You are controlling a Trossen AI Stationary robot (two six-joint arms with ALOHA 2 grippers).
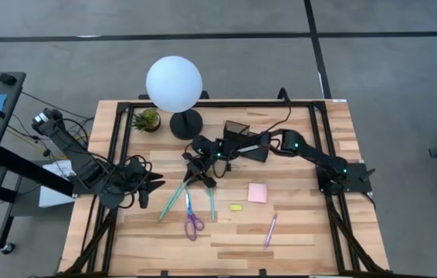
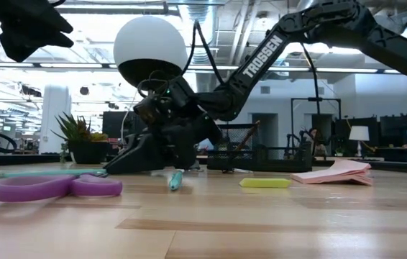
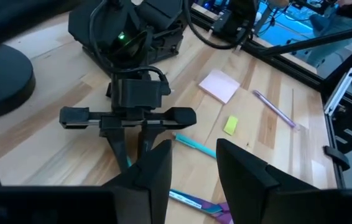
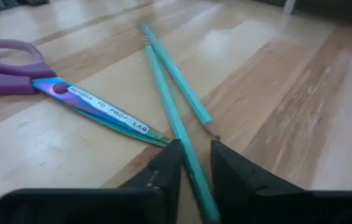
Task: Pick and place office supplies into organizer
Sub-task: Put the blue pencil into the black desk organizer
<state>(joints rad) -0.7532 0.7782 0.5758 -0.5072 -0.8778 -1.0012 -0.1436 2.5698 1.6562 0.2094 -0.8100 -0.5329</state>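
Note:
My right gripper (image 4: 194, 149) reaches across the table's middle (image 1: 201, 179) and is closing on a thin teal pen (image 4: 163, 93) that lies on the wood. A second teal pen (image 4: 179, 78) lies beside it. The purple-handled scissors (image 1: 193, 222) point their blade tip (image 4: 154, 134) at the first pen. Another teal pen (image 1: 211, 205), the yellow piece (image 1: 235, 207), the pink sticky pad (image 1: 257, 192) and the pink-purple pen (image 1: 270, 229) lie flat farther right. The black organizer (image 1: 236, 131) stands at the far middle. My left gripper (image 3: 191, 168) hovers open at the left (image 1: 153, 185). My right gripper has the teal pen's shaft (image 4: 185, 140) between its two fingers, toward the pen's far end, which the gripper hides. The fingers slant down from the table's far right, and the pen runs out ahead between them. The pen lies flat on the table.
A white globe lamp (image 1: 174, 85) on a black base and a small potted plant (image 1: 147, 118) stand at the far left of the table. Black rails (image 1: 118, 139) frame the tabletop's sides. Bare wood lies along the near edge (image 1: 226, 255).

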